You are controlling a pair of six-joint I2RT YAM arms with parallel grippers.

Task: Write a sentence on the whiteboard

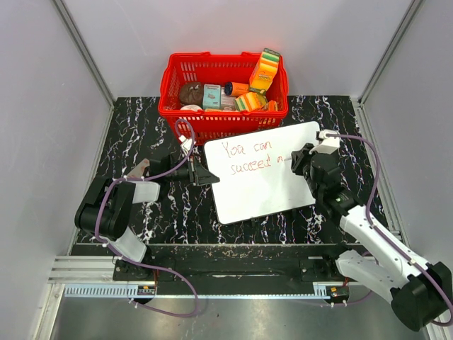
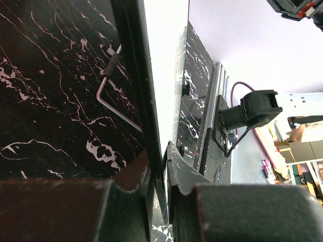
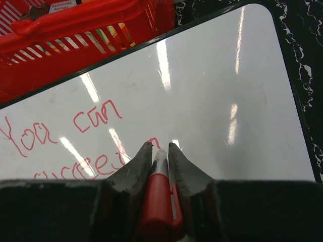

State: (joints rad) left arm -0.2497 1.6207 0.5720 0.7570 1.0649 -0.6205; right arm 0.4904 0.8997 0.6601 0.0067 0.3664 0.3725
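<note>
Right wrist: with right gripper clamping the marker and left gripper pinching the whiteboard by its left edge, best press lightly finishing the sentence.

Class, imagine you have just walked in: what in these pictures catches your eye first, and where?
A red basket of colourful packets stands at the back. Before it sits the whiteboard with red handwriting beginning "You can". The right tool grips a red marker at the second line; the left tool clamps the board's left edge.
</note>
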